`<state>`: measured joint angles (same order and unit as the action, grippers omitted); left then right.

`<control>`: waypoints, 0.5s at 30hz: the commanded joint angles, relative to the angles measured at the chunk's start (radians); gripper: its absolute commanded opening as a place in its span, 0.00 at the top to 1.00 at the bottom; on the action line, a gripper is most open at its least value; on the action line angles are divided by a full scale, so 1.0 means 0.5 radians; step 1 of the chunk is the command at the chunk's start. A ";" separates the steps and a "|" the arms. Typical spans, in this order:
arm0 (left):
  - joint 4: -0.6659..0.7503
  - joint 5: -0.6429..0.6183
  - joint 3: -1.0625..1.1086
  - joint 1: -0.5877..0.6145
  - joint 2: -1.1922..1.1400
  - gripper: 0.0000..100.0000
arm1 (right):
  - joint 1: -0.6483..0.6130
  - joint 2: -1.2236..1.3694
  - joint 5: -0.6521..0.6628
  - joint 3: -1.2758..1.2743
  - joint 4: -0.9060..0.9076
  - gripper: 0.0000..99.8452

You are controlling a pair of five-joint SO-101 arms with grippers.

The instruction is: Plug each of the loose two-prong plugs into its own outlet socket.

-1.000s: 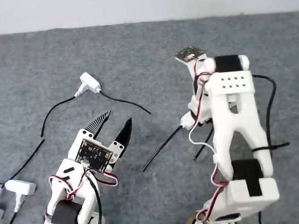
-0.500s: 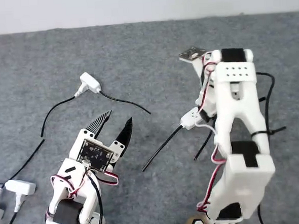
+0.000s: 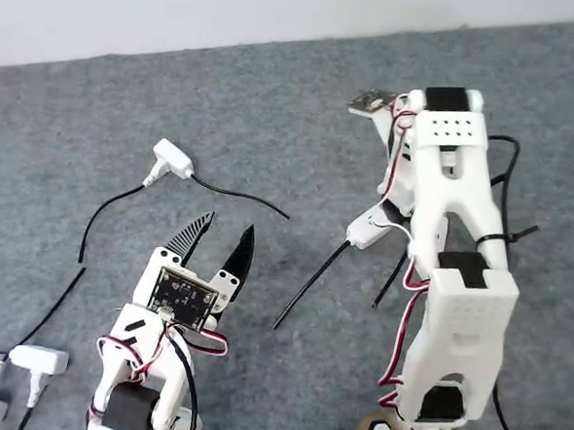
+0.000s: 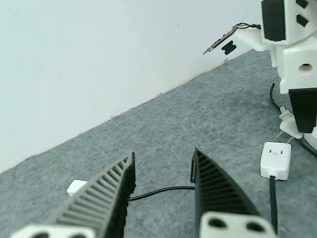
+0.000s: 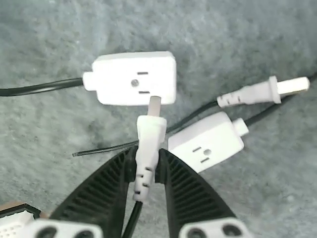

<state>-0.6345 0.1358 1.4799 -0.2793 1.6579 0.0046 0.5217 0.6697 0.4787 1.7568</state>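
Observation:
My right gripper [image 5: 147,153] is shut on a white two-prong plug [image 5: 148,141]. The plug's prongs point at a white outlet socket [image 5: 133,78] lying face up on the grey carpet, and their tip overlaps the socket's near edge. A second socket [image 5: 205,139] lies beside it, and a loose white plug [image 5: 262,91] rests farther off. In the high view the right arm [image 3: 451,215] stands over a socket [image 3: 371,227]. My left gripper [image 3: 227,225] hovers open and empty at the front left, also seen as the open left gripper [image 4: 163,161]. Another socket [image 3: 173,159] lies beyond it.
Black cords [image 3: 311,282] run across the carpet between the arms. More white plug and socket pieces [image 3: 38,359] lie at the left edge. A white wall [image 3: 255,12] borders the carpet at the back.
The right arm has swung a little to the right and bent lower over the socket by its cord. The left arm has not moved.

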 commanded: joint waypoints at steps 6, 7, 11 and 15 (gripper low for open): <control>0.052 -0.015 -0.002 -0.089 0.009 0.81 | -0.121 -0.127 0.021 0.117 0.087 0.99; 0.058 -0.012 0.008 -0.104 0.009 0.81 | -0.130 -0.173 0.021 0.117 0.087 0.99; 0.061 -0.012 0.008 -0.107 0.012 0.81 | -0.210 -0.434 0.025 0.064 0.087 0.99; 0.061 -0.012 0.008 -0.101 0.018 0.81 | -0.407 -0.738 0.015 -0.160 0.087 0.99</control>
<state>-0.6345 0.1358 1.4983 -0.3284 1.6579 -0.1274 0.3038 0.6728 0.4450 1.7568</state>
